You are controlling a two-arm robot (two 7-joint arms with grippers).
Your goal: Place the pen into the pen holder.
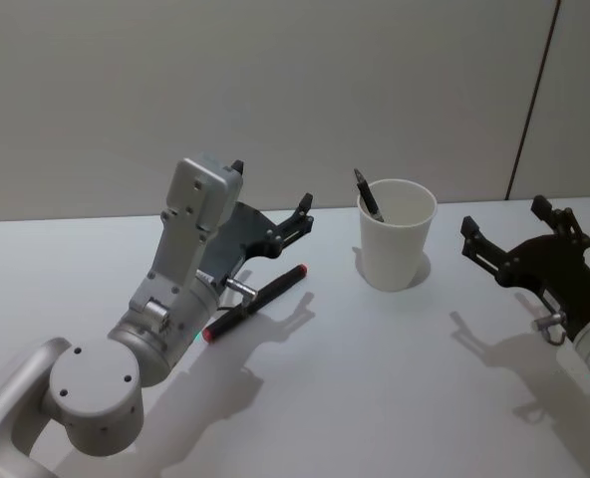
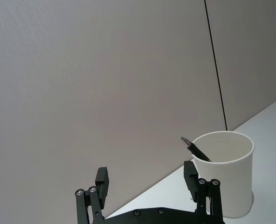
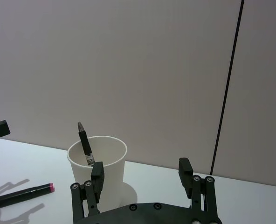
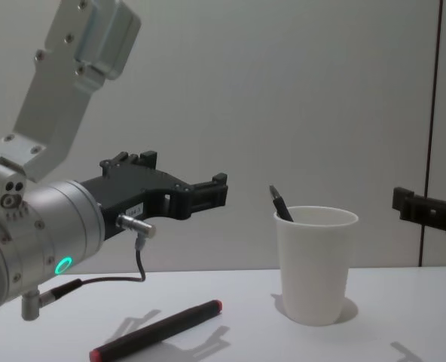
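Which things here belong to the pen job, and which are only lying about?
Job: white paper cup; black marker pen with red ends, lying on table; left gripper, open.
Other: black pen already inside the cup; right gripper, open.

1. No readable words, brands, numbers or signs anywhere.
2. Pale label [image 3: 89, 160] on the black pen [image 3: 85, 142] standing in the pen holder [image 3: 111, 175]: marks too small to read.
3. White sticker [image 4: 135, 209] on the body of the left tool [image 2: 146, 172]: print illegible.
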